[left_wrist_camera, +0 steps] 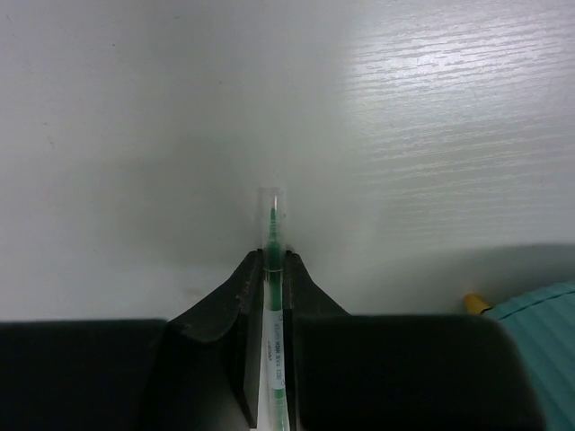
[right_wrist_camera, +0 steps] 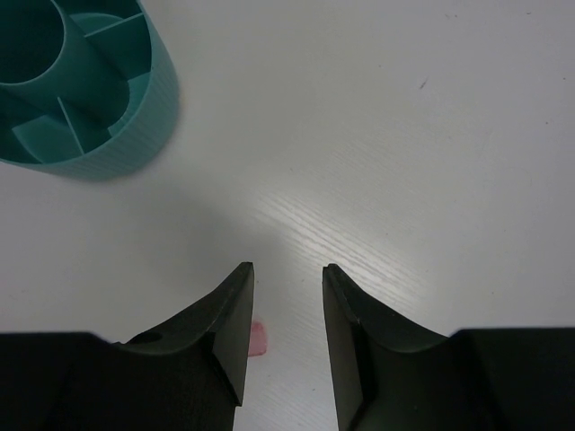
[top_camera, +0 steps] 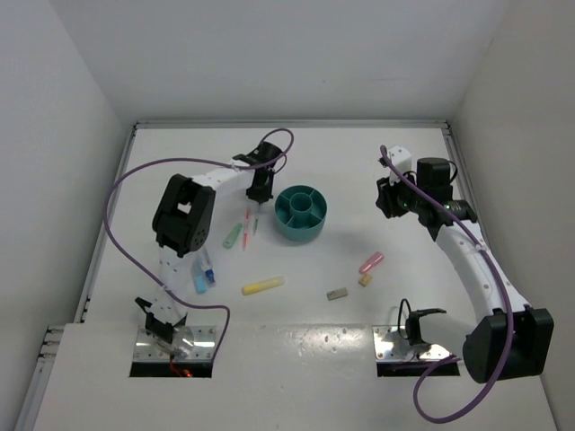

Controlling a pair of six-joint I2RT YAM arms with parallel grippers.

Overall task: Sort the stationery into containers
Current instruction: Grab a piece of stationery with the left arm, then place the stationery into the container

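Left gripper (left_wrist_camera: pixel 274 259): jaws pinching the green pen (left_wrist_camera: pixel 273 215) near its capped end, clear cap sticking out past the fingertips, just left of the teal organiser (top_camera: pixel 310 231). Cannot tell whether the pen is off the table (top_camera: pixel 359 162).

Right gripper (right_wrist_camera: pixel 287 269): jaws spread, nothing between them, right of the organiser.

Lying on the table:
- Left of the organiser: pink pen (top_camera: pixel 246 226), mint marker (top_camera: pixel 233 236), blue marker (top_camera: pixel 202 274).
- Nearer: yellow marker (top_camera: pixel 263 285), grey block (top_camera: pixel 337 294).
- Right: pink marker (top_camera: pixel 371 262), tan block (top_camera: pixel 365 280) just beside it.
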